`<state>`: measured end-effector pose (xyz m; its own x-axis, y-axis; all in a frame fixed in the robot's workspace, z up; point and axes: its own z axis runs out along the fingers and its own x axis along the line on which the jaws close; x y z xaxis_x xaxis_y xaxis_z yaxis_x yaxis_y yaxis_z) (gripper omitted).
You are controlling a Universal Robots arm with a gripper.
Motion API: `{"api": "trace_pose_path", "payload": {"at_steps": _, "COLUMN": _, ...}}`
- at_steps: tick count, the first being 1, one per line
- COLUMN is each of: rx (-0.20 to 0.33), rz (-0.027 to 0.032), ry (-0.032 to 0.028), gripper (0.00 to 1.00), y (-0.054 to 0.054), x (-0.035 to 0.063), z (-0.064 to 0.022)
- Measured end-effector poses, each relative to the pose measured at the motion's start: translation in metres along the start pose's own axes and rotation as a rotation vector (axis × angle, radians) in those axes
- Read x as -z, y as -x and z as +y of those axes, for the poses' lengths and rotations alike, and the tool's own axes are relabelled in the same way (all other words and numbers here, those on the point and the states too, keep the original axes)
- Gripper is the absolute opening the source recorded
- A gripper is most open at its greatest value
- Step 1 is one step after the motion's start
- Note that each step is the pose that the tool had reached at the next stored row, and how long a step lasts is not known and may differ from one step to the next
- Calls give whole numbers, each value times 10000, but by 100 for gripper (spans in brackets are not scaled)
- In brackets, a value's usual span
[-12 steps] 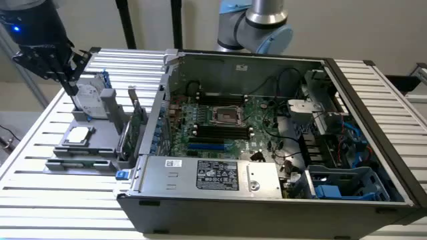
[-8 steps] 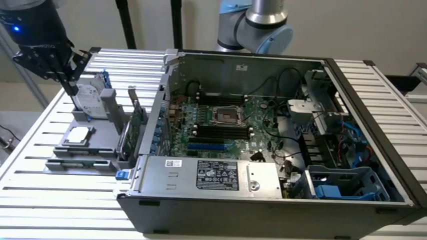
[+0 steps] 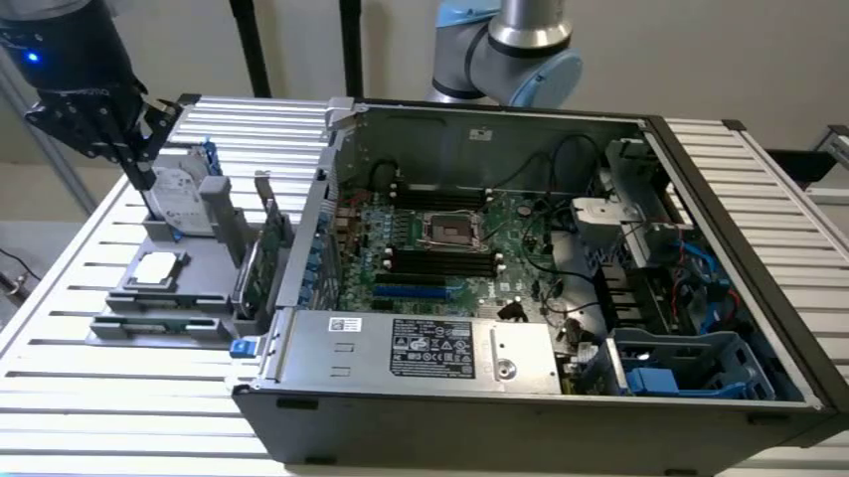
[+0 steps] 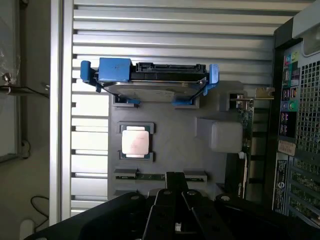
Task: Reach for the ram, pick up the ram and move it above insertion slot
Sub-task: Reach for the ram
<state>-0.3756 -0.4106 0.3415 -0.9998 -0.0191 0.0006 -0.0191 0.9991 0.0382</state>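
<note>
While shut tight with nothing gripped, the jaws are poised above a grey fixture (image 4: 170,150), in line with the ram (image 4: 149,176), which is standing on its long edge in its slot between two holders. A processor (image 4: 135,141) and a blue-railed hard drive (image 4: 150,87) are seated farther along the fixture. An open computer case (image 3: 531,248) is set beside it on the slatted tabletop (image 3: 80,397).

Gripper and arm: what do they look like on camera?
The gripper has a black body with a small glowing blue light and thin, dark fingers. The arm is silver-grey tubing with light blue joint caps. In the wrist view, its black linkage carries round fasteners.
</note>
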Motion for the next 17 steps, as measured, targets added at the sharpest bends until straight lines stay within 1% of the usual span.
{"api": "trace_pose_path", "payload": {"at_steps": 2, "rx": -1, "rz": 2, "ry": -1, "gripper": 11, "y": -1, "x": -1, "z": -14}}
{"api": "trace_pose_path", "payload": {"at_steps": 5, "rx": 0, "rz": -1, "ry": 0, "gripper": 11, "y": -1, "x": -7, "z": -71}}
{"api": "trace_pose_path", "payload": {"at_steps": 13, "rx": 1, "rz": -1, "ry": 0, "gripper": 11, "y": -5, "x": -38, "z": -304}}
{"api": "trace_pose_path", "payload": {"at_steps": 17, "rx": 0, "rz": 0, "ry": -1, "gripper": 11, "y": -7, "x": -67, "z": -399}}
